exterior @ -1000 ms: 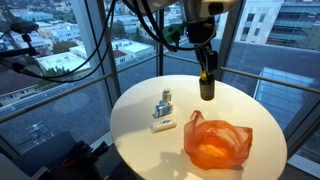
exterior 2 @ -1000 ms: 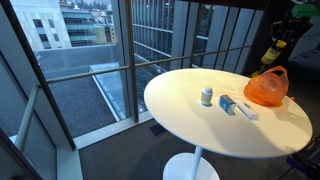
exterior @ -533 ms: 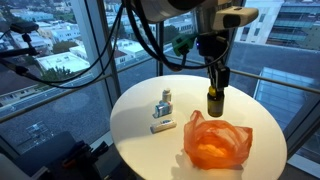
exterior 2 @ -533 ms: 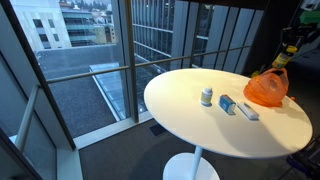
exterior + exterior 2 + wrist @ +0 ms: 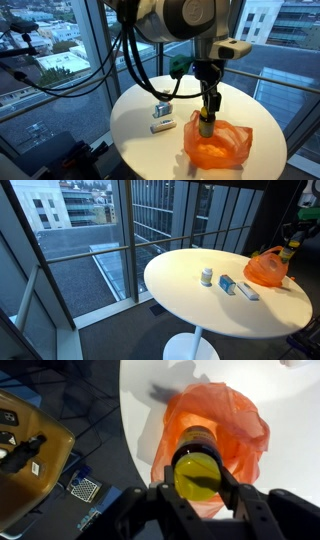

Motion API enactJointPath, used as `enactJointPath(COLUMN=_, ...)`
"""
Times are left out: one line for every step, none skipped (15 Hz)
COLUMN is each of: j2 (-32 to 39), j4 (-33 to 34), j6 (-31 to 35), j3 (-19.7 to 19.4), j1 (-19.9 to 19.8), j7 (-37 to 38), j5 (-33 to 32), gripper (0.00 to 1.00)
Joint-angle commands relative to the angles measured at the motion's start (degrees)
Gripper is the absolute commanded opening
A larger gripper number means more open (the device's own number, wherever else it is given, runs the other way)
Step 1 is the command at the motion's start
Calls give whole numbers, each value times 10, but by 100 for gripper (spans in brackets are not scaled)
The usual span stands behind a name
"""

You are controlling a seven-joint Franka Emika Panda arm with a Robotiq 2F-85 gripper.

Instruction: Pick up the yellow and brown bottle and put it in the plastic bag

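**Desk:** What has changed at the window table?

**Photographer:** The arm has swung toward the lower right of the frame and dropped. A second ago the yellow and brown bottle (image 5: 205, 124) hung over bare tabletop (image 5: 135, 120) behind the plastic bag (image 5: 225, 145). Now its lower end is at the bag's open mouth.

**Desk:** Has it been released?

**Photographer:** No. The pincer (image 5: 198, 480) is clamped on the bottle, a finger (image 5: 163, 488) on either side. In the wrist view the orange plastic spreads beneath it, upper centre of the frame.

**Desk:** Is the bottle inside?

**Photographer:** Partly, at best. In an exterior view its base dips behind the near rim, but whether it touches the plastic cannot be told. In an exterior view the bag (image 5: 264, 268) sits at the right edge, with the pincer just above it.

**Desk:** What does that mean for the job?

**Photographer:** The carry looks finished. What probably remains is a little more descent and then letting go. The limp rim could fold under the bottle. The white jar (image 5: 207, 276) and blue box (image 5: 228, 283) stand where they were, left of the bag.
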Motion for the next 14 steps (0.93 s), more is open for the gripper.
enactJointPath(j2=7, j4=-15, j6=6, j3=-2, j1=3, j7=13, j5=-5, gripper=21)
enactJointPath(j2=9, j4=-19, j6=8, j3=-2, j1=4, j7=13, j5=-6, gripper=21)
enactJointPath(j2=12, j4=-21, j6=9, j3=-2, j1=5, j7=13, j5=-5, gripper=21)
enactJointPath(j2=13, j4=-24, j6=11, j3=-2, j1=6, j7=11, j5=-5, gripper=21)
enactJointPath(j2=10, j4=-27, j6=13, j3=-2, j1=7, j7=12, j5=-5, gripper=21)
enactJointPath(j2=17, j4=-21, j6=5, j3=-3, j1=6, j7=-1, j5=1, gripper=21)
enactJointPath(j2=18, j4=-21, j6=6, j3=-3, j1=6, j7=-1, j5=1, gripper=46)
enactJointPath(j2=18, j4=-21, j6=6, j3=-3, j1=6, j7=-1, j5=1, gripper=46)
enactJointPath(j2=19, j4=-21, j6=6, j3=-3, j1=6, j7=-1, j5=1, gripper=46)
enactJointPath(j2=19, j4=-21, j6=6, j3=-3, j1=6, j7=-1, j5=1, gripper=46)
enactJointPath(j2=19, j4=-21, j6=6, j3=-3, j1=6, j7=-1, j5=1, gripper=46)
enactJointPath(j2=21, j4=-18, j6=9, j3=-2, j1=9, j7=10, j5=-3, gripper=21)
enactJointPath(j2=26, j4=-13, j6=9, j3=0, j1=11, j7=12, j5=0, gripper=21)
enactJointPath(j2=31, j4=-9, j6=9, j3=1, j1=13, j7=16, j5=1, gripper=21)
